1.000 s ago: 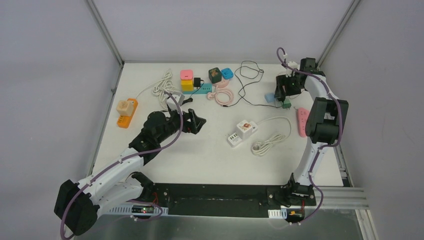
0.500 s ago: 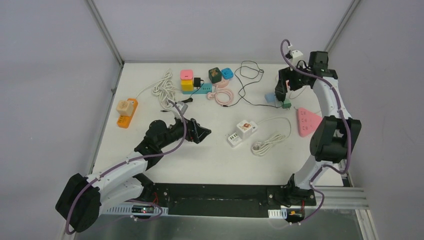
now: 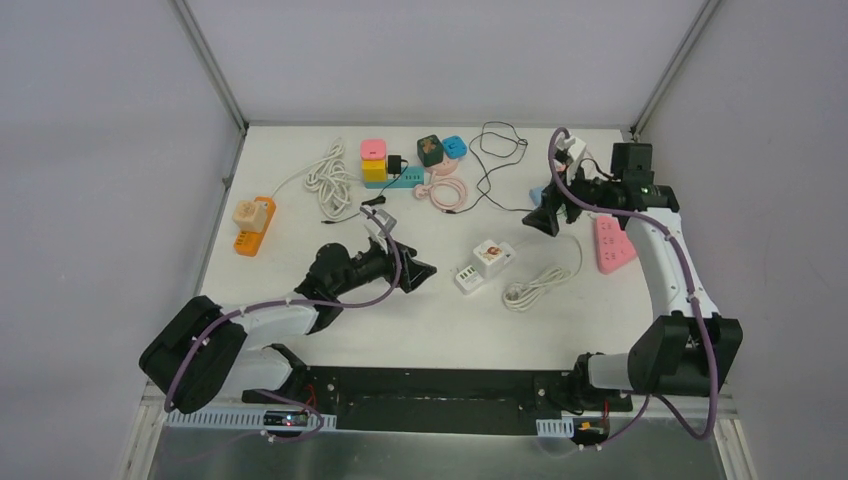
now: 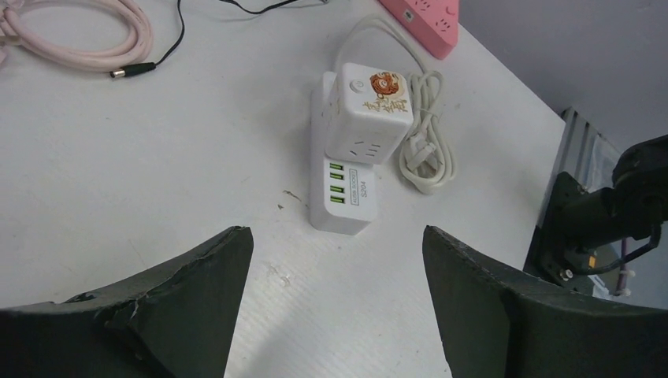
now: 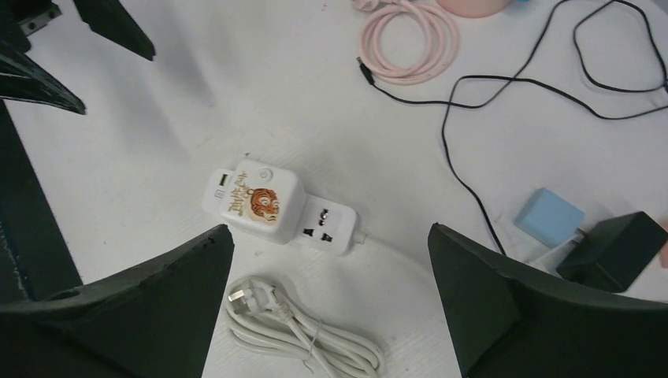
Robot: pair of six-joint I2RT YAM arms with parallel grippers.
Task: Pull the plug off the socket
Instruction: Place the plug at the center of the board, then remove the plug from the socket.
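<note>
White power strip (image 3: 468, 279) lies mid-table (image 3: 290, 190), long axis diagonal: USB end near-left, facing left gripper (image 4: 335, 232); cord (image 3: 540, 284) end far-right. Tiger-print cube plug (image 3: 492, 253) sits upright in it. Both grippers spread wide, empty; right gripper (image 5: 328, 228) stands apart.

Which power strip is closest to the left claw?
The white power strip in the middle, carrying a cube plug with a tiger picture. It lies just ahead of the left claw; the orange strip, green strip and pink strip are farther off.
</note>
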